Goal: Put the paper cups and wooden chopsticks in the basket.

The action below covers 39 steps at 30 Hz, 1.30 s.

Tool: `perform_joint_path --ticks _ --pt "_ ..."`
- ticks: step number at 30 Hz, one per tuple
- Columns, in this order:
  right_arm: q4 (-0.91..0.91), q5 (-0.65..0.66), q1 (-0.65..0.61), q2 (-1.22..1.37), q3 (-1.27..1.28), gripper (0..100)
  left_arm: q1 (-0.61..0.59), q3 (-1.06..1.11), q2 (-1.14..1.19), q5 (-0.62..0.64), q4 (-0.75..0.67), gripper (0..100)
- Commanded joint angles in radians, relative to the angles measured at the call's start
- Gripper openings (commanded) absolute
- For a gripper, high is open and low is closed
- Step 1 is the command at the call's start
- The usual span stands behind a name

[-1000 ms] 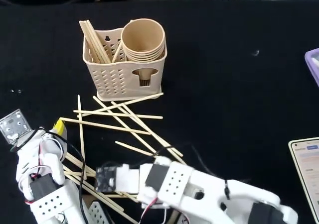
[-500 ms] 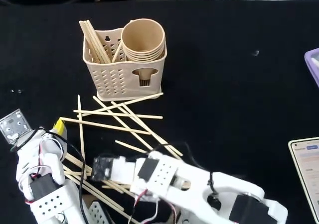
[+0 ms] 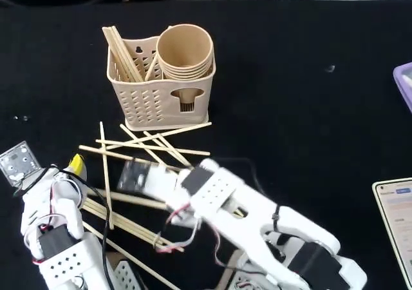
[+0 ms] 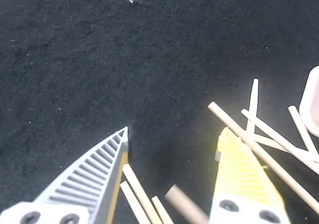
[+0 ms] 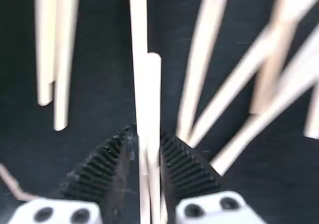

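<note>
Black, faintly fuzzy cloth covers the table (image 3: 309, 109) from edge to edge. Across its near side lies the white plastic right arm (image 3: 257, 219), over loose wooden chopsticks (image 3: 154, 149) crisscrossed just in front of the basket (image 3: 154, 100). That basket is cream perforated plastic. Nested tan paper cups (image 3: 185, 48) stand upright in 1 compartment, and bundled sticks (image 3: 122, 48) lean in the other. The right gripper (image 5: 144, 134), black and ribbed, is clamped on 2 of the loose chopsticks. The left gripper (image 4: 174, 132), 1 finger grey and 1 yellow, stands spread apart over the cloth.
</note>
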Motion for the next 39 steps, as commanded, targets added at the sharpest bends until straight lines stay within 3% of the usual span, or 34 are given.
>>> perform_joint_path --ticks 1,9,20,26,33,39 --pt "-0.08 0.049 0.13 0.012 -0.082 1.1 -0.005 -0.019 -0.006 0.006 -0.014 28" --pt "-0.103 0.08 0.17 0.013 -0.031 1.1 -0.005 -0.019 -0.006 0.003 -0.014 28" --pt "-0.164 0.189 0.453 0.008 0.064 1.4 -0.004 -0.019 -0.006 0.002 -0.012 28" --pt "-0.112 0.204 0.529 0.013 0.07 13.5 0.001 -0.019 -0.006 0.002 -0.012 28" --pt "-0.129 0.221 0.548 0.013 0.07 11.7 0.001 -0.019 -0.006 0.0 -0.012 28" --pt "-0.299 0.216 0.545 0.013 0.122 11.6 -0.002 -0.019 -0.006 0.0 -0.011 28"
